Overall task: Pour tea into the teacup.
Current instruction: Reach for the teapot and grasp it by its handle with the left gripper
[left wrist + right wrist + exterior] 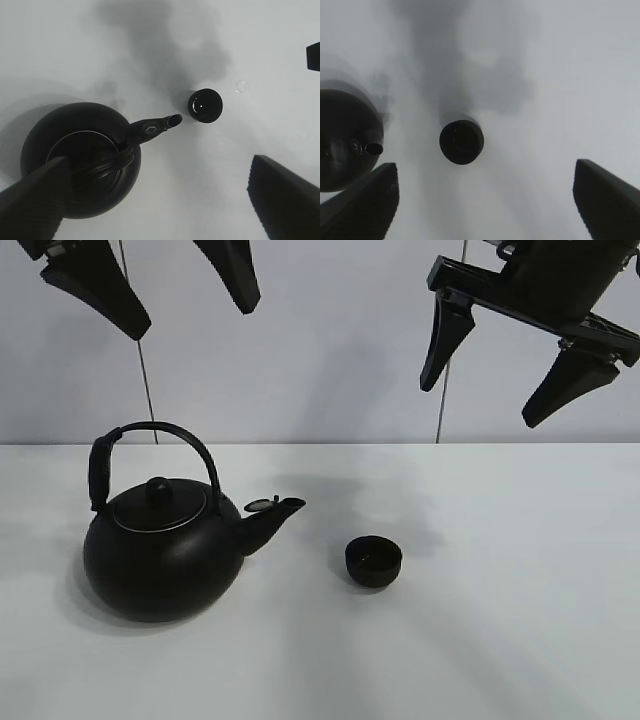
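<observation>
A big round black kettle [160, 545] with an arched handle stands on the white table, spout pointing right toward the teacup [374, 561], a small matte black bowl-shaped cup a short way off. No tea stream shows. My left gripper [170, 285] is open, high above the kettle. My right gripper [495, 375] is open, high above and right of the cup. In the left wrist view the kettle [80, 157] and cup [205, 105] lie below. In the right wrist view the cup [462, 142] is between the fingers and the kettle [345, 142] is at one edge.
The white table [500, 640] runs to a pale back wall with two thin vertical seams [145, 380]. A small clear droplet or ring [241, 86] lies on the table near the cup in the left wrist view.
</observation>
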Tool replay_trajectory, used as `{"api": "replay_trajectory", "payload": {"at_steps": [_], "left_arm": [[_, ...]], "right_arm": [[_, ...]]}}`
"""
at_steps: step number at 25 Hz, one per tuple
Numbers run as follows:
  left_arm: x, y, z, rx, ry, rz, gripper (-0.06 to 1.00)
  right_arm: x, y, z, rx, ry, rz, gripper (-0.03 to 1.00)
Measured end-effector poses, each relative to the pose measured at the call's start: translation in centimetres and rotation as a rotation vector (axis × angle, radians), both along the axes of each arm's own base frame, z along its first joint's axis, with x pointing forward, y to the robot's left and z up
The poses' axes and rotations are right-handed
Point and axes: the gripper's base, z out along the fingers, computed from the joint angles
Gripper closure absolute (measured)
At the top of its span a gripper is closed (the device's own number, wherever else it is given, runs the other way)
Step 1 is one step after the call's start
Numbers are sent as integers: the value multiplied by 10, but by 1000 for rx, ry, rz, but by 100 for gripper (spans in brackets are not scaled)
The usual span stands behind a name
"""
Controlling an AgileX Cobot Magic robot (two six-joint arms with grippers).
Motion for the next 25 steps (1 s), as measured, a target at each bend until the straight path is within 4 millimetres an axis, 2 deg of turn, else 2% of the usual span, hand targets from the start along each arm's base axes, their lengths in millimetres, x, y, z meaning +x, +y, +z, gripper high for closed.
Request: {"api": "replay_trajectory", "payload": {"at_steps": [20,23,25], "left_arm": [[2,0,1,5,-42,-15,26],[3,5,12,21,-144,-9,27],[-2,11,28,15,-245,3,28]], "right_arm": [[1,0,0,4,-10,-4,31],[3,0,0,6,-29,-10,31],[4,0,1,8,-47,-14,31]]}}
